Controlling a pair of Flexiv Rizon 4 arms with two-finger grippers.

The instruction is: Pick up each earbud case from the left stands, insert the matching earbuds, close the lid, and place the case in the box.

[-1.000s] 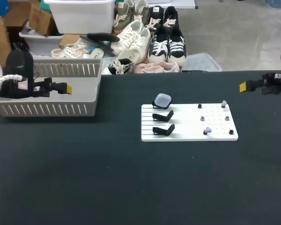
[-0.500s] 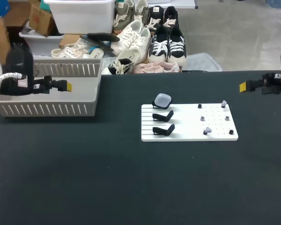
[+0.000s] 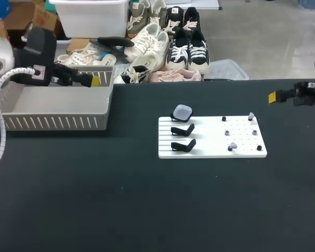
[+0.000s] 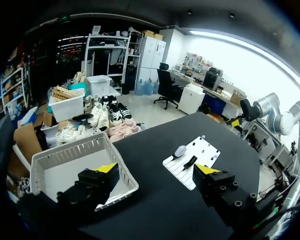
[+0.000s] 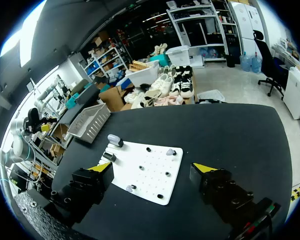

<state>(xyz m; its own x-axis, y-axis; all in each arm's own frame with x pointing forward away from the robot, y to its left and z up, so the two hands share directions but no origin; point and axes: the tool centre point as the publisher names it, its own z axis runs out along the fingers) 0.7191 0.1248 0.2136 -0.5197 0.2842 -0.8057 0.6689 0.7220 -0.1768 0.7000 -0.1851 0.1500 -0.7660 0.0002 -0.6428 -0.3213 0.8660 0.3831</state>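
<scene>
Fingers on both grippers stand spread wide with nothing between them. The left gripper [image 4: 156, 169] hangs above the far rim of the box [image 3: 58, 123], and the right gripper [image 5: 152, 168] is over the far right part of the black table [image 3: 147, 199], well apart from everything on it. The slatted grey box sits at the table's far left corner. Near the middle lies a white board [image 3: 210, 144]. Three black stands [image 3: 182, 129] are in a row along the board's left side. The farthest stand carries the pale, rounded earbud case [image 3: 182, 111], lid shut, while the two nearer ones are bare. On the board's right half, small dark pegs [image 3: 224, 119] are scattered, and two tiny pale earbuds [image 3: 233, 145] sit among them, one at the far right corner, one near the front edge.
</scene>
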